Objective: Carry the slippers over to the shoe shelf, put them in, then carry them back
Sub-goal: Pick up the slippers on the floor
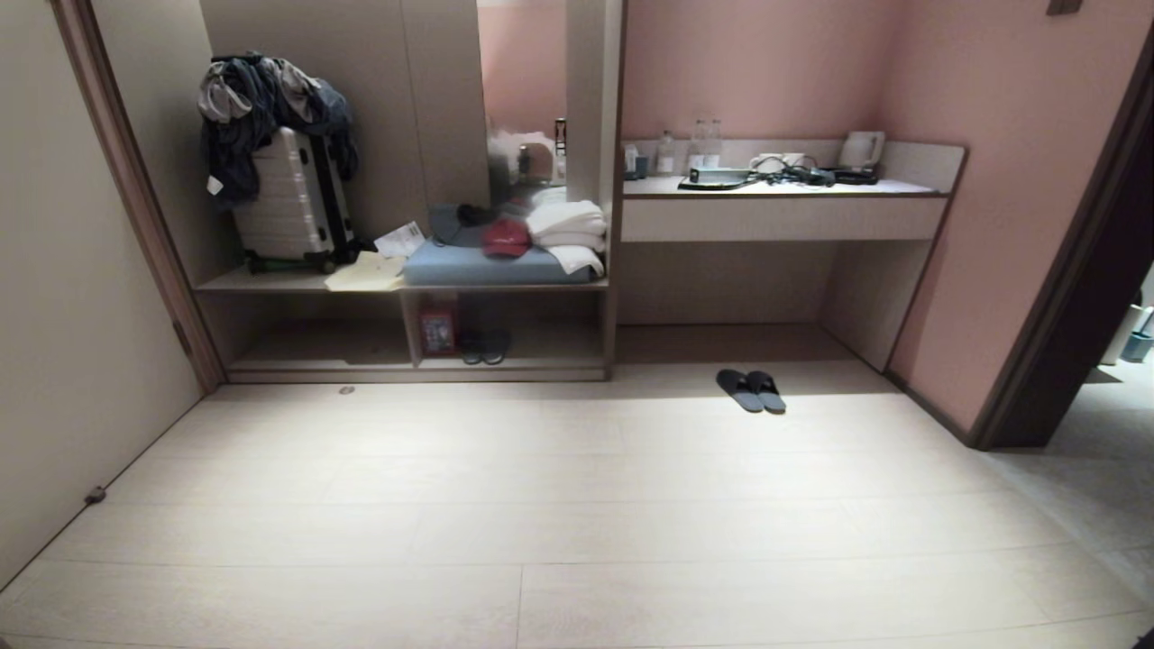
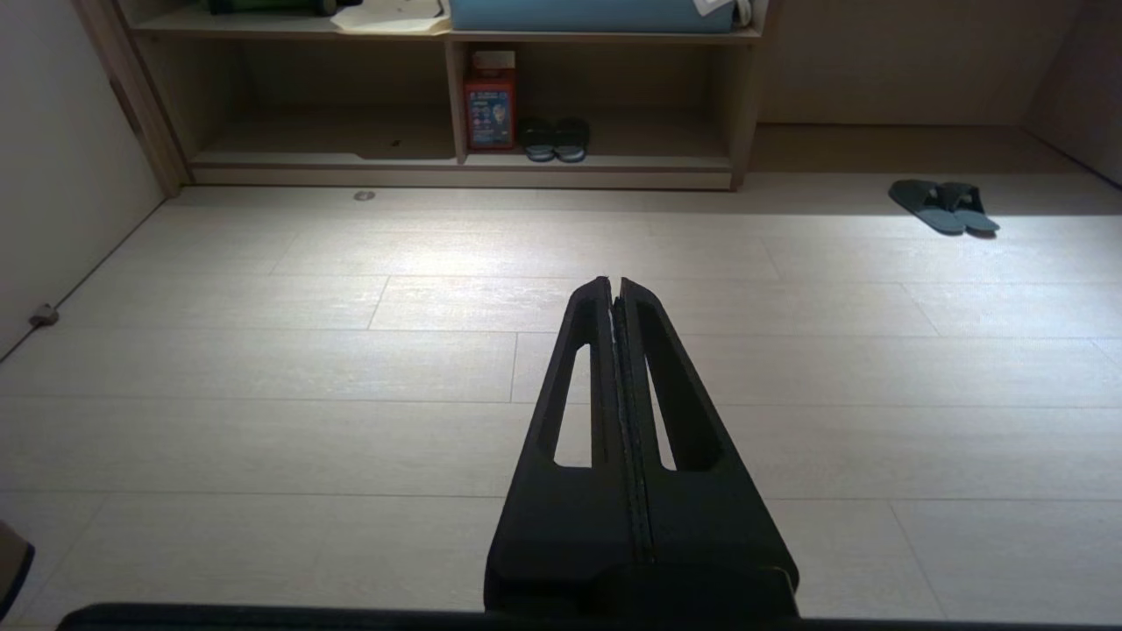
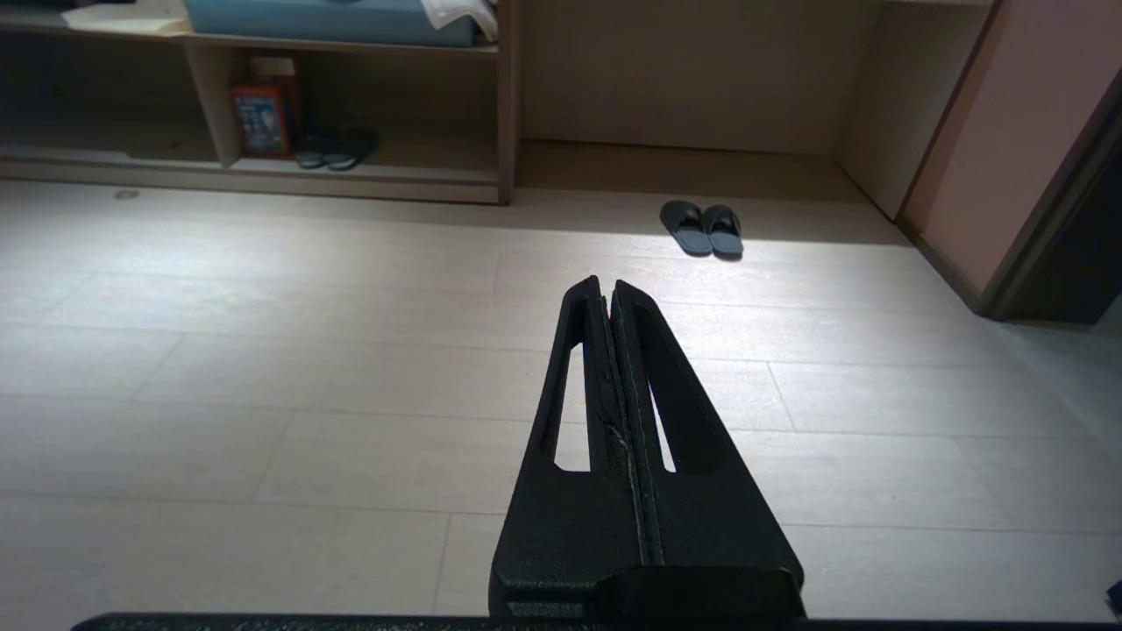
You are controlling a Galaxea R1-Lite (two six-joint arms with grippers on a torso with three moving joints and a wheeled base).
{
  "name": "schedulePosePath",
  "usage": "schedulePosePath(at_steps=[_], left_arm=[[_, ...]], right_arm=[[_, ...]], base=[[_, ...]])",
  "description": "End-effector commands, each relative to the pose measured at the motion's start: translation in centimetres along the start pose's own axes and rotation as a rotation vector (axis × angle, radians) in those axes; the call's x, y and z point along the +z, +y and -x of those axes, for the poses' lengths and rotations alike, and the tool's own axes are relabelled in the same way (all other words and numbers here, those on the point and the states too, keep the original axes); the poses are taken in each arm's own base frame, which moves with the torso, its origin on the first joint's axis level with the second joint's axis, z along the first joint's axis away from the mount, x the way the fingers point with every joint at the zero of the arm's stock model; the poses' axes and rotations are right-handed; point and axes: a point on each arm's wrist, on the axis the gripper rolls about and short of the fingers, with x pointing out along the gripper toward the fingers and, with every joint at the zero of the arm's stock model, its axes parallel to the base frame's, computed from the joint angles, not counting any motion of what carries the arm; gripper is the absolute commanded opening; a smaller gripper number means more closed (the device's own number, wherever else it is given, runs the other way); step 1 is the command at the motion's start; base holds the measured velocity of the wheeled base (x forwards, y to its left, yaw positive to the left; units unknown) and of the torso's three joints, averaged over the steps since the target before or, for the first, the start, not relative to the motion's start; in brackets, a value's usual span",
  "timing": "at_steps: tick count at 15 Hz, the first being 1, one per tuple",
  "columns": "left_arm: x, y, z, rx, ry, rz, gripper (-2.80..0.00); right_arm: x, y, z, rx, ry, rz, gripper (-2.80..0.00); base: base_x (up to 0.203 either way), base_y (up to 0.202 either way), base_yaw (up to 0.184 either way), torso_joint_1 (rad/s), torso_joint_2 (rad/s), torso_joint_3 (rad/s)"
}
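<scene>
I am facing the shoe shelf point(image 1: 415, 335), the low pale-wood cubby under the bench, split by an upright divider. It is standing well ahead of me across the floor point(image 1: 577, 505). To its right, the long desk counter point(image 1: 780, 216) is carrying bottles and a kettle. On the bench above the cubby, a suitcase point(image 1: 288, 203) draped with clothes is standing near the blue cushion point(image 1: 491, 266).

The slippers point(image 1: 751, 390), the flat dark pair I am meant to carry, are lying side by side on the floor just in front of the desk recess, well apart from the shelf. Another dark pair point(image 1: 484, 346) is sitting in the right compartment beside a red box point(image 1: 438, 332).

My left gripper point(image 2: 613, 282) and right gripper point(image 3: 605, 282) are both clenched on nothing, hovering over bare floor, far from the slippers.

I judge that nothing is done yet: approaching, picking up, shelving and returning all remain.
</scene>
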Motion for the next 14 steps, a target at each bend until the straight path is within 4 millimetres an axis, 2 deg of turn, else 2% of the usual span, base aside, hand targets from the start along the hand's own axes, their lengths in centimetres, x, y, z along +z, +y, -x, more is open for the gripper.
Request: schedulePosePath(at_steps=[1, 11, 14], left_arm=[[-0.01, 0.0, -0.01, 0.0, 0.002, 0.0, -2.8], [-0.02, 0.0, -0.01, 0.0, 0.002, -0.003, -2.8], [-0.01, 0.0, -0.01, 0.0, 0.002, -0.004, -2.8]], right_arm=[[0.01, 0.0, -0.01, 0.0, 0.001, -0.003, -2.8], [0.0, 0.0, -0.01, 0.001, 0.001, 0.003, -2.8], [0.01, 0.0, -0.01, 0.001, 0.001, 0.003, -2.8]], base=[[0.0, 0.0, 0.0, 0.0, 0.0, 0.0], [0.0, 0.0, 0.0, 0.0, 0.0, 0.0], [0.175, 0.0, 0.0, 0.006, 0.0, 0.002]])
